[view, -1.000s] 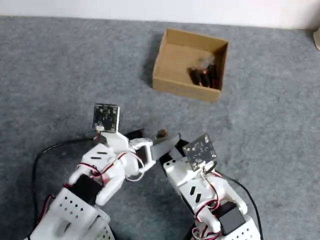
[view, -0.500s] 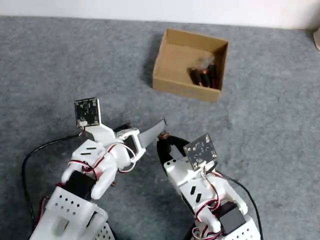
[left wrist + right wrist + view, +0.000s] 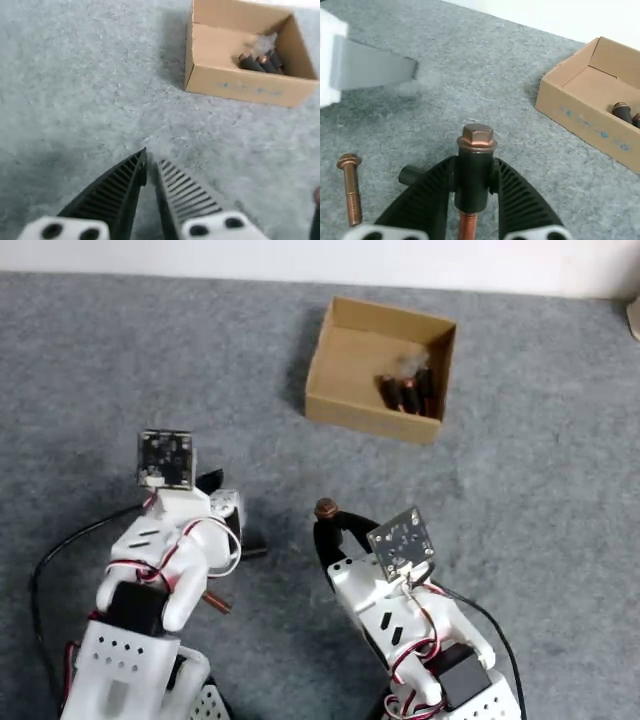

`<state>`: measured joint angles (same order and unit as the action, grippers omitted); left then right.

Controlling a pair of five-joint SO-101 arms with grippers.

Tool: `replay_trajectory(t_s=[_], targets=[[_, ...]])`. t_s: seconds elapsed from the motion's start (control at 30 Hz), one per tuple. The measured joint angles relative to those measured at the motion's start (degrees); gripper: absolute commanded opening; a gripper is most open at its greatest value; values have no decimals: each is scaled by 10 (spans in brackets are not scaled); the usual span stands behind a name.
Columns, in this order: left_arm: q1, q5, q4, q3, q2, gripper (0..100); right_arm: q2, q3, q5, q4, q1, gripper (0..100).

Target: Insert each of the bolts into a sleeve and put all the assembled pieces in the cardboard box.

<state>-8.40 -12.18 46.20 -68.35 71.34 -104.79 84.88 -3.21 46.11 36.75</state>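
Note:
My right gripper (image 3: 472, 195) is shut on a black sleeve (image 3: 472, 172) held upright, with a copper bolt (image 3: 477, 136) seated in it and its thread sticking out below. In the high view this right gripper (image 3: 325, 528) sits near the middle of the mat, bolt head (image 3: 325, 508) on top. My left gripper (image 3: 150, 162) hangs over bare carpet, shut on nothing, and stands to the left (image 3: 213, 484) of the right one. The cardboard box (image 3: 345, 360) at the back holds several assembled pieces (image 3: 408, 392). A loose bolt (image 3: 350, 187) and a loose sleeve (image 3: 411, 175) lie on the carpet beside the left arm.
Grey carpet covers the whole table. The loose bolt (image 3: 214, 599) lies by the left arm's body, with the loose sleeve (image 3: 252, 544) just beyond it. A white wall edge runs along the back, behind the box (image 3: 245, 87).
My left arm has pulled back to the left, away from the right gripper, and its jaw has shut. The right gripper has kept still with the sleeve and bolt.

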Motion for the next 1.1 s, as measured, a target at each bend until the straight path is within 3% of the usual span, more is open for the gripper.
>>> replay_trajectory(t_s=[0.33,0.6,0.8,0.9,1.1], targets=[[51,55,-98,-26,-91,5,0,0,-1,0,-42,5],[68,55,-153,-26,-212,5,40,-1,-76,-65,-88,5],[85,43,-208,-30,-229,6,273,-114,-80,-165,-167,5],[84,43,-251,-37,-243,6,447,-231,-80,-185,-196,5],[84,43,-263,-37,-246,6,796,-501,-80,-187,-230,5]])
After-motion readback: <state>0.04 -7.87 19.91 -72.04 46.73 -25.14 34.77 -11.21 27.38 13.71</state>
